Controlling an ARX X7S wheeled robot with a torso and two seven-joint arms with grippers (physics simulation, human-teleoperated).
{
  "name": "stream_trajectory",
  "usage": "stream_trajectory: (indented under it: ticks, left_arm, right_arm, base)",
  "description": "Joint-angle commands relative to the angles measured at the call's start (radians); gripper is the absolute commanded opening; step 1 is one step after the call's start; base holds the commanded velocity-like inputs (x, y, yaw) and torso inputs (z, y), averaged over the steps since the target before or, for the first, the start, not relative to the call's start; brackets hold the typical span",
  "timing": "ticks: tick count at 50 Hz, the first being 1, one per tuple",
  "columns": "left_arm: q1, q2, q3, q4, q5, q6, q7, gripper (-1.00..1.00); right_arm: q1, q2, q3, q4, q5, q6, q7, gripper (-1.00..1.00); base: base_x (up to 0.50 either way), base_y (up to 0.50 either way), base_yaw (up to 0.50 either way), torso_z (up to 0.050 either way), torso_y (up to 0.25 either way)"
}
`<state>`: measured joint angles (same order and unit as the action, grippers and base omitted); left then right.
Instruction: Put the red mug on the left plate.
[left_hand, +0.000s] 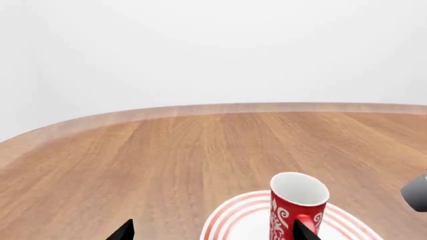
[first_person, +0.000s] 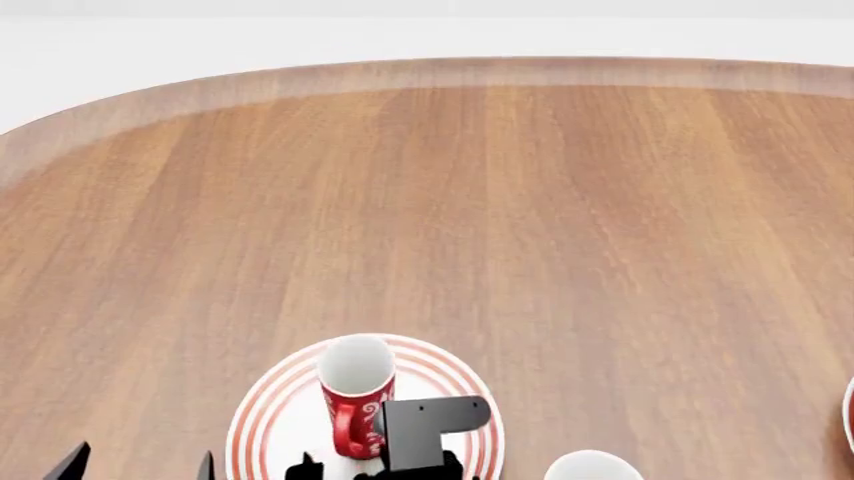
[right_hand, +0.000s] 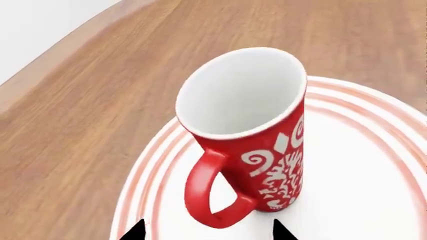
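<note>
The red mug (first_person: 356, 395) with white swirls stands upright on the left plate (first_person: 274, 415), a white plate with red rings. In the right wrist view the mug (right_hand: 250, 130) is close, its handle (right_hand: 203, 192) turned toward the gripper, on the plate (right_hand: 347, 200). My right gripper (right_hand: 210, 233) is open just short of the handle, its tips wide apart and touching nothing; its body shows in the head view (first_person: 427, 430). My left gripper (first_person: 140, 468) is open and empty, left of the plate. The left wrist view shows the mug (left_hand: 297, 202) and plate (left_hand: 243, 222) past my left gripper (left_hand: 213, 233).
The rim of a white mug (first_person: 591, 466) shows at the head view's bottom edge, right of the plate. A sliver of a second ringed plate (first_person: 849, 410) is at the right edge. The wooden table (first_person: 534, 220) has a rounded far edge.
</note>
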<state>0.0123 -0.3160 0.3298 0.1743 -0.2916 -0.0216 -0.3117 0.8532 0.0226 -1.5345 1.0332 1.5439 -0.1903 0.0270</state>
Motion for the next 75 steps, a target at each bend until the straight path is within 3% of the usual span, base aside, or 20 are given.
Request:
stream_trajectory:
  ticks: [1, 11, 20, 75]
  left_arm:
    - [0.007, -0.009, -0.002, 0.025, -0.006, -0.005, -0.008, 1.00]
    - [0.050, -0.041, -0.013, 0.154, 0.003, -0.033, -0.047, 1.00]
    - [0.093, -0.073, -0.026, 0.267, 0.020, -0.048, -0.082, 1.00]
    - [0.215, -0.151, -0.039, 0.563, 0.075, -0.064, -0.160, 1.00]
  right_arm:
    - [-0.018, 0.093, -0.026, -0.199, -0.010, -0.052, 0.099, 1.00]
    - [-0.037, 0.250, -0.037, -0.523, -0.085, -0.138, 0.262, 1.00]
    - [-0.060, 0.331, -0.047, -0.685, -0.150, -0.194, 0.345, 1.00]
    - [-0.146, 0.606, -0.077, -1.218, -0.552, -0.354, 0.647, 1.00]
  base:
    - [0.00, 0.00, 0.00, 0.000, 0.000]
    - [0.00, 0.00, 0.00, 0.000, 0.000]
    - [0.00, 0.00, 0.00, 0.000, 0.000]
    - [0.00, 0.00, 0.00, 0.000, 0.000]
